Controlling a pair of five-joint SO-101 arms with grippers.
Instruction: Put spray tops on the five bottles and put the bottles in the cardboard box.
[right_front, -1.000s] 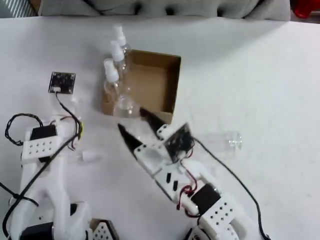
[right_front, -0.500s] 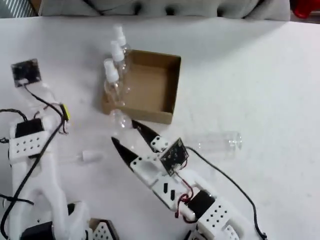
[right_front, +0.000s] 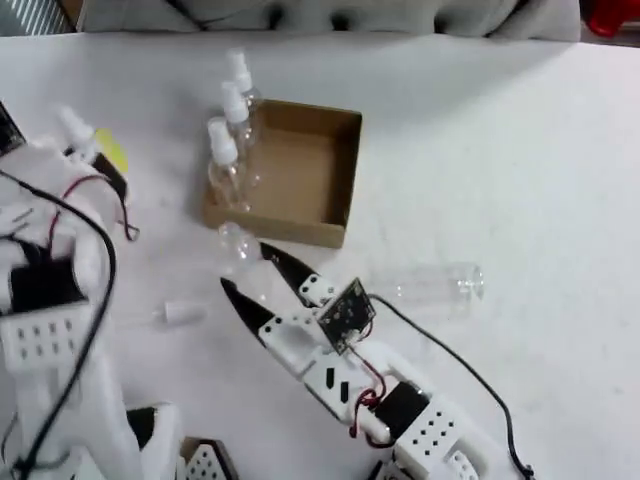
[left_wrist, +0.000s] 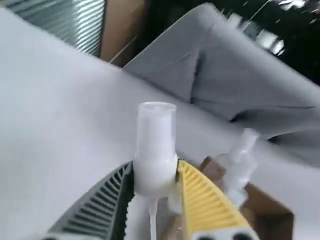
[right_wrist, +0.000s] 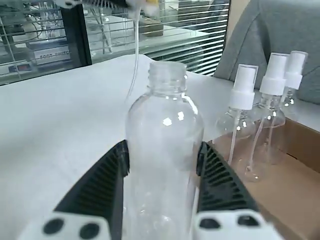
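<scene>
Just near of the cardboard box (right_front: 352, 175), at the middle of the counter (right_front: 520, 150), an uncapped bottle (right_wrist: 164, 125) stands upright. Its long axis is vertical and its open neck points up, with the right tool (right_front: 246, 268) pinching its body. The spray top (left_wrist: 155, 150) it needs sits off to the far left and higher, clamped in the left tool (left_wrist: 155, 170), its dip tube (right_wrist: 136, 50) hanging down. The coming move likely calls for carrying that top rightward and nearer until the tube lines up over the neck. Another bare bottle (right_front: 440, 283) lies on its side to the right.
</scene>
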